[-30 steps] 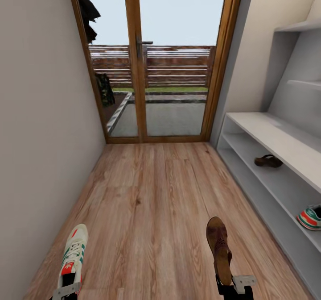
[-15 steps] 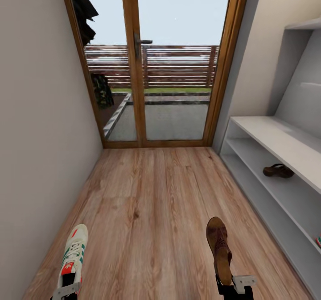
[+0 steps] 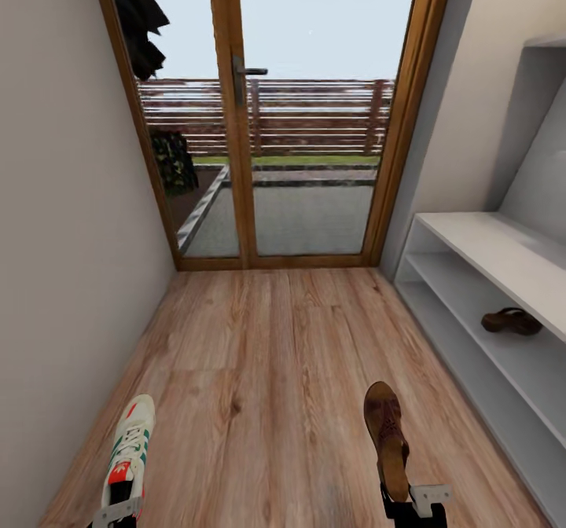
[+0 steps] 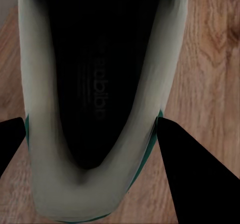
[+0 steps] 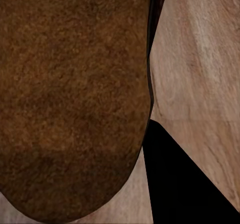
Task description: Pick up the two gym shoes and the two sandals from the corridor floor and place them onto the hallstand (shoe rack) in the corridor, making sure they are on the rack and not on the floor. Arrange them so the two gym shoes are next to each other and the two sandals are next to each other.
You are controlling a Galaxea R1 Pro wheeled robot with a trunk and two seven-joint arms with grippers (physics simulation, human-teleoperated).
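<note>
White green-striped gym shoe [image 3: 128,449] clamped in left gripper [image 3: 118,510], brown sandal [image 3: 386,438] in right gripper [image 3: 414,504]

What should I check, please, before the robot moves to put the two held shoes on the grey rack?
1. Left gripper holds the white sneaker with green stripes: ok; its fingers flank the heel.
2. Right gripper holds the dark brown leather sandal: ok in the head view; the second finger cannot be seen in the wrist view.
3. Light grey hallstand within reach: cannot tell.
4. Free space beside the other brown sandal on the middle tier: ok.
5. Second sneaker's place on the rack: cannot tell.
6. Wood-plank floor towards the rack clear: ok.
</note>
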